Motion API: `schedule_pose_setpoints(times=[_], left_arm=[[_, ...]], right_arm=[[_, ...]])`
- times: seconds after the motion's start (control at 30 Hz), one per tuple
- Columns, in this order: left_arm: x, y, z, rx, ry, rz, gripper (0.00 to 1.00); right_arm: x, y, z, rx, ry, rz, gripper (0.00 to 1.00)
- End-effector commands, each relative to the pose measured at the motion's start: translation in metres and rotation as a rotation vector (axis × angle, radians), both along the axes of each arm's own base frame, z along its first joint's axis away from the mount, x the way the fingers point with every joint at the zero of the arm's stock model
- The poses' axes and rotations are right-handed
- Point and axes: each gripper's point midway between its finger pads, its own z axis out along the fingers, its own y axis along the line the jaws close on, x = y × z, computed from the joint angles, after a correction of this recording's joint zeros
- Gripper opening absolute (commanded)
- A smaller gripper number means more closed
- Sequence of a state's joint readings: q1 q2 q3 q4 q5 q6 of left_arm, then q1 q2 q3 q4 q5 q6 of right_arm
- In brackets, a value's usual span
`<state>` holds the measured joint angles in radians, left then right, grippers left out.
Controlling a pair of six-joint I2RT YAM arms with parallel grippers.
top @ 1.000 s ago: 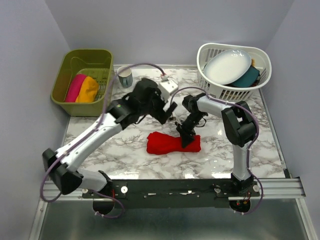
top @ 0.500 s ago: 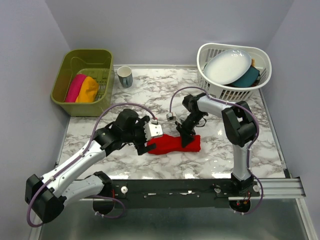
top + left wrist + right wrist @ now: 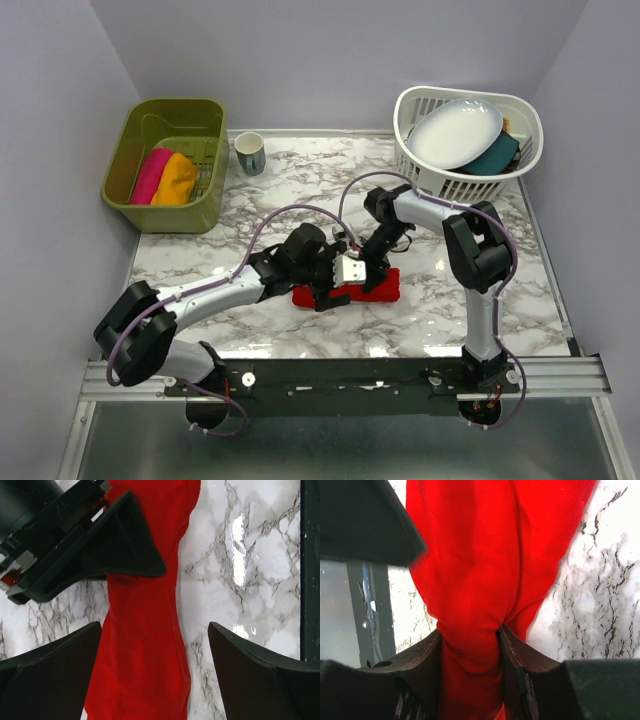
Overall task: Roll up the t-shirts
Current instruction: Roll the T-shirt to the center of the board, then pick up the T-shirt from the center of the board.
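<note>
Bright red tee [image 3: 385, 285] at centre. White surface [image 3: 300, 190], veined grey like marble. At ten o'clock, olive-green bin [image 3: 122, 195] with pink tee [image 3: 150, 175] and orange tee [image 3: 178, 180]. Pale cup [image 3: 249, 155] at eleven o'clock. At one o'clock, white basket [image 3: 440, 180] with white plate [image 3: 455, 132] and teal dish [image 3: 497, 155]. Lilac walls [image 3: 330, 60] all round.

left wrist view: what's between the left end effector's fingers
The bunched red cloth t-shirt, with bare white marble tabletop beside it, shown in the left wrist view.
</note>
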<state>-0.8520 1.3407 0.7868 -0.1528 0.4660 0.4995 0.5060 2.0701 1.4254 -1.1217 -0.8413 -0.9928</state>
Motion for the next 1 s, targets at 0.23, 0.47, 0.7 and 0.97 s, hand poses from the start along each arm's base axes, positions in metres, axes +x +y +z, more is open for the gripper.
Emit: schedule_pose_setpoints(times=[0.23, 0.47, 0.7, 0.97], left_arm=[[0.01, -0.027, -0.026, -0.022, -0.055, 0.006, 0.98], [0.012, -0.025, -0.056, 0.043, -0.046, 0.015, 0.98], [0.017, -0.028, -0.051, 0.053, -0.036, 0.029, 0.98], [0.015, -0.029, -0.041, 0.073, 0.022, -0.002, 0.96]], right_arm=[[0.002, 0.001, -0.003, 0.031, -0.066, 0.025, 0.49], [-0.001, -0.001, -0.002, 0.041, -0.084, 0.027, 0.49], [-0.003, -0.001, -0.002, 0.05, -0.095, 0.037, 0.49], [-0.003, -0.001, -0.003, 0.049, -0.097, 0.039, 0.5]])
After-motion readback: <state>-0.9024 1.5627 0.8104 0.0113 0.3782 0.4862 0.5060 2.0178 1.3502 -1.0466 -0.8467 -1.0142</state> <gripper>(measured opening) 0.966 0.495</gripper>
